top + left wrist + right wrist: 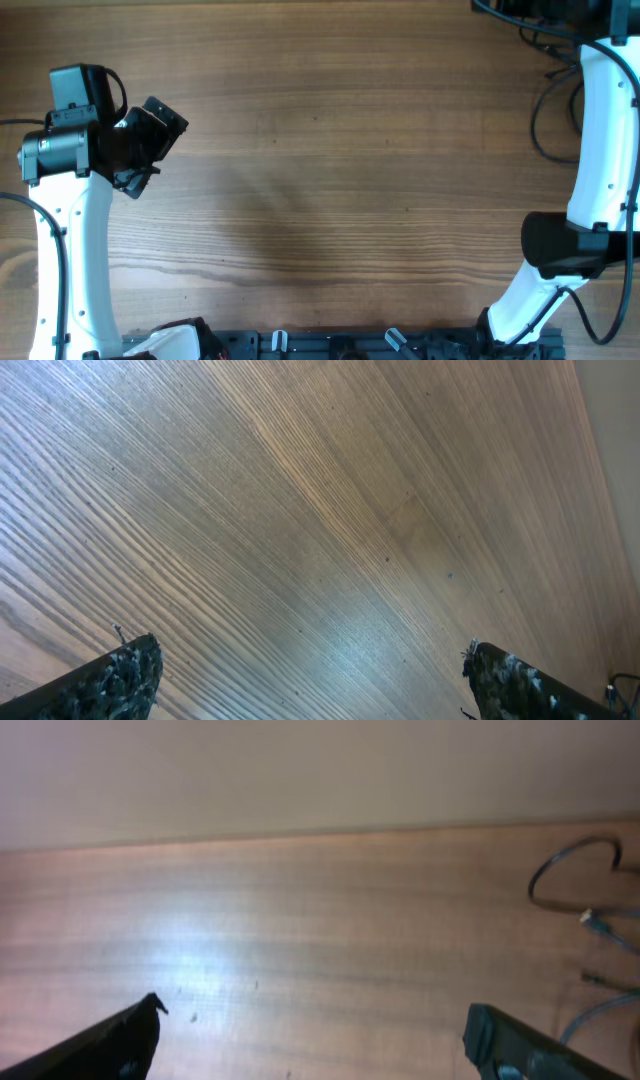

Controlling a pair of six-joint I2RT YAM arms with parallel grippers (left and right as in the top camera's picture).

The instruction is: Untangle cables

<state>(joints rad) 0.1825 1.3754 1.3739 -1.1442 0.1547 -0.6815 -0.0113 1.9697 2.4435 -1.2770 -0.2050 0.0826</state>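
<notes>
**Entry: cable-untangling bench, both grippers empty, cords at the far right**

Overhead. One wooden table (pixel 320 150) and two arms. The left gripper (pixel 148 152) hovers over the left side, well apart from any cord. The cables (pixel 535 120) lie as thin black loops at the far right, just beside the right arm (pixel 600 150). That arm's gripper runs off the top edge and cannot be made out here.

Left wrist. Two fingers (pixel 110 680) spread wide with bare wood grain between them; nothing is held.

Right wrist. The right gripper (pixel 312 1012) has its jaws wide apart and empty. The cables sit at the right of this view, apart from the fingers. They show as one closed loop, one small pale plug end (pixel 590 918), and further strands below it.

Count. Arms, two. Grippers, two, both empty. Cords, at least two strands; the exact number cannot be told, since they run out of frame.

Risks, as judged.
- A grasp taken on two strands at once would likely tighten the knot instead of freeing it.
- The cords lie close to the arm's own wiring, so a pinch could catch the wrong wire.
- A pull toward the table edge could drag the clump off.
</notes>
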